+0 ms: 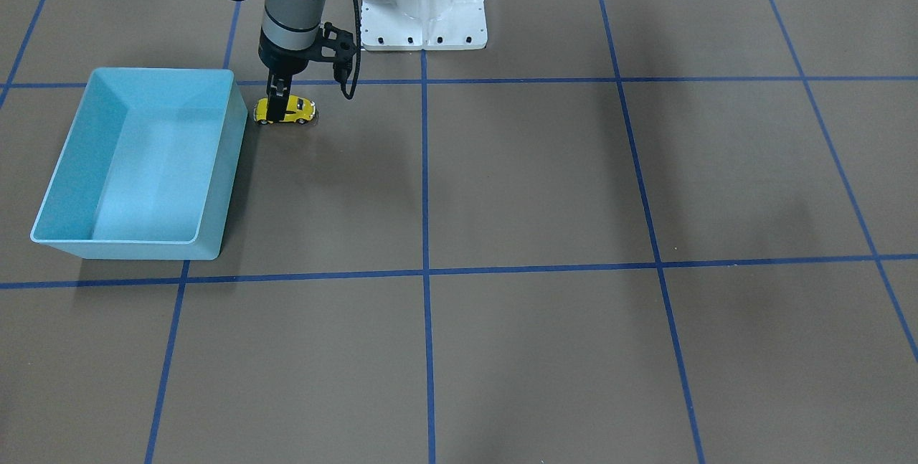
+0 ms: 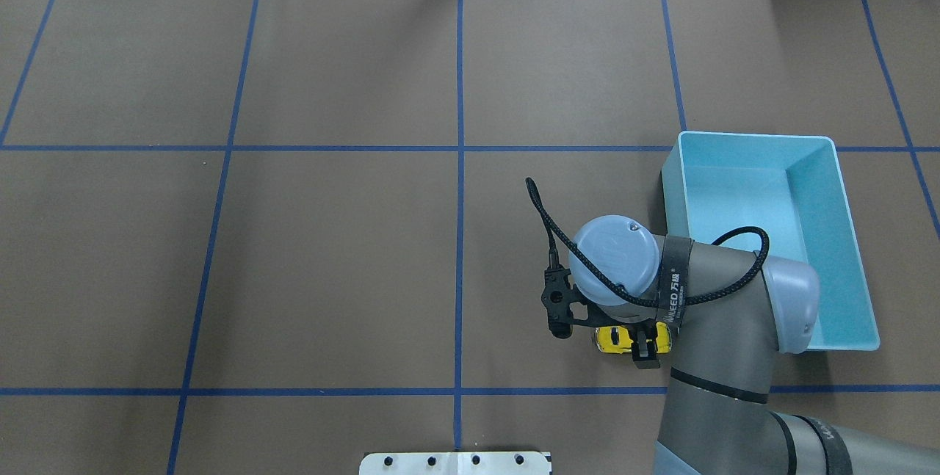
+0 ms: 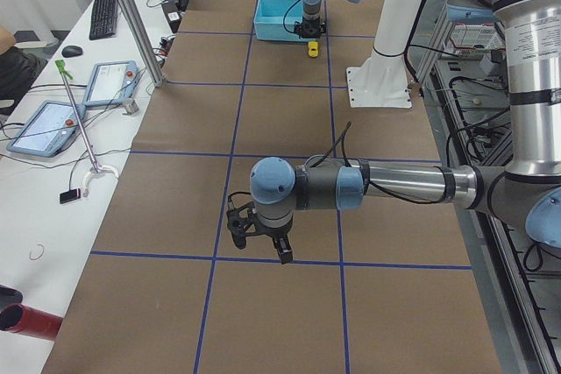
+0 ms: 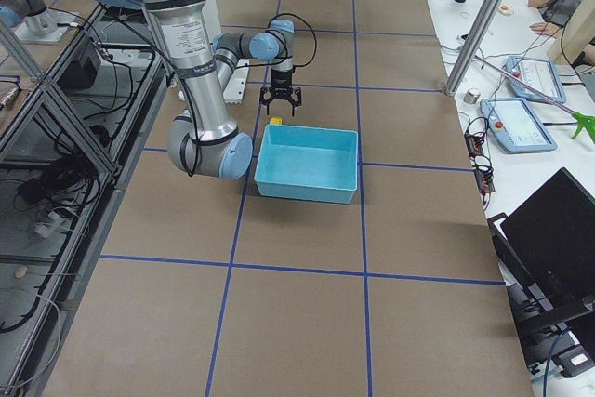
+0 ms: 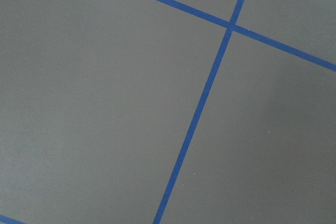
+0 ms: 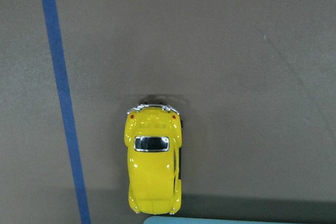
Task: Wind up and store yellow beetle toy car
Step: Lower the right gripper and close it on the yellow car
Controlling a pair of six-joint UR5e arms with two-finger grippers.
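The yellow beetle toy car (image 1: 285,110) stands on its wheels on the brown table, just beside the light blue bin (image 1: 43,220). It also shows in the overhead view (image 2: 617,339) and in the right wrist view (image 6: 152,161). My right gripper (image 1: 278,97) points straight down over the car with its fingers spread, not touching it. It looks open and the car rests on the table. My left gripper (image 3: 263,238) shows only in the exterior left view, low over bare table, and I cannot tell its state.
The bin (image 2: 756,136) is empty and its rim edges into the bottom of the right wrist view (image 6: 220,220). The white robot base (image 1: 423,5) stands close behind the car. Blue tape lines (image 5: 199,114) cross the table.
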